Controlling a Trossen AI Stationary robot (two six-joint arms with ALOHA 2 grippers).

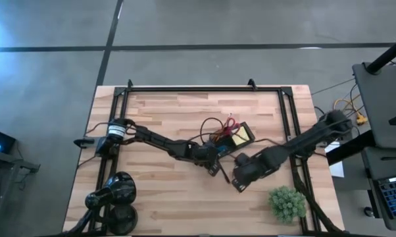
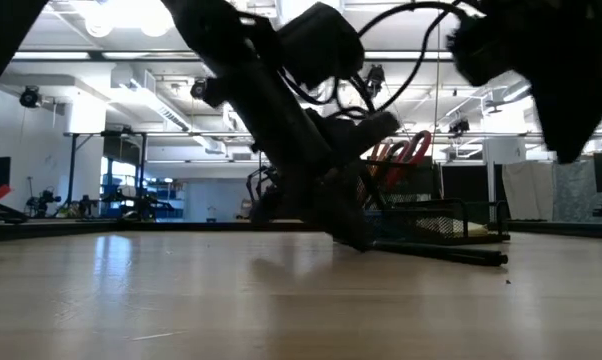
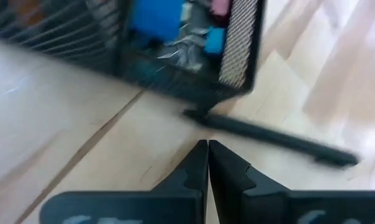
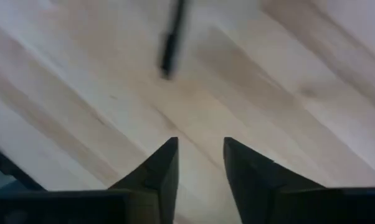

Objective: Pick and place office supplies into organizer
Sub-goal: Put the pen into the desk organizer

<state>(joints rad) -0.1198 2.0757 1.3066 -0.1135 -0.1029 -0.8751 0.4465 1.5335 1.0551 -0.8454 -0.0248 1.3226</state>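
Note:
The organizer point(image 1: 236, 135) is a dark mesh box near the table's middle. Red-handled scissors point(image 1: 231, 123) stand in it, a yellow note pad point(image 1: 241, 138) lies in it, and a blue piece point(image 3: 155, 15) shows inside. A dark pen point(image 3: 268, 137) lies flat on the wood just in front of the box, also seen in the low view point(image 2: 441, 252). My left gripper point(image 3: 207, 148) is shut, its tips low over the table a little short of the pen's end. My right gripper point(image 4: 200, 149) is open over bare wood, with one end of the pen point(image 4: 170, 50) ahead of it.
A green spiky plant ball point(image 1: 287, 203) sits at the near right corner and a black round lamp-like object point(image 1: 116, 194) at the near left. Black frame rails point(image 1: 204, 88) run along the table's far and side edges. Cables trail beside the organizer.

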